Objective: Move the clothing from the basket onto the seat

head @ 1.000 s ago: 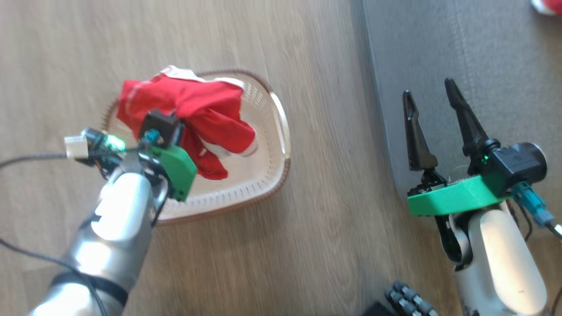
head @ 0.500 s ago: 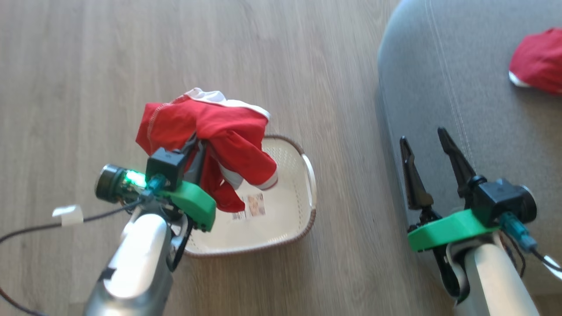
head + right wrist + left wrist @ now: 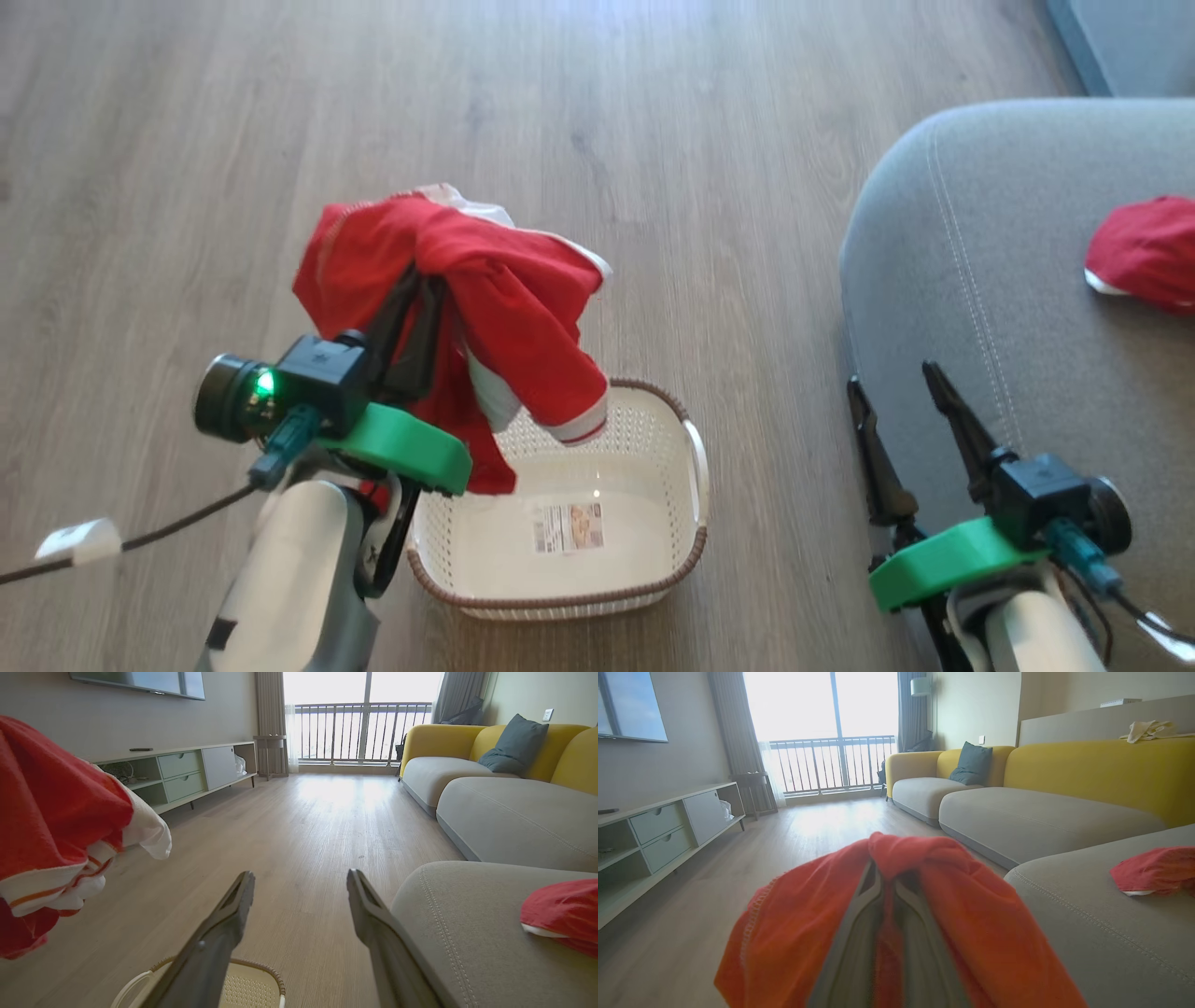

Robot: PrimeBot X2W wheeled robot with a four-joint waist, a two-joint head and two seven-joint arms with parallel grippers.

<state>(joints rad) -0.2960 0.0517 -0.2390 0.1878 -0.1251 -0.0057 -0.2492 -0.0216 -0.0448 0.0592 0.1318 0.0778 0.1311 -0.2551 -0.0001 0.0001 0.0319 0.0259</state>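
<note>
Clothing [image 3: 523, 299] now higher above basket [image 3: 644, 448]

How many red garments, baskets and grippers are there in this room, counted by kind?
Red garments: 2 (held garment; lying garment on the seat)
Basket: 1, empty
Grippers: 2 (left gripper shut on the held garment; right gripper open)
Total: 5
</note>
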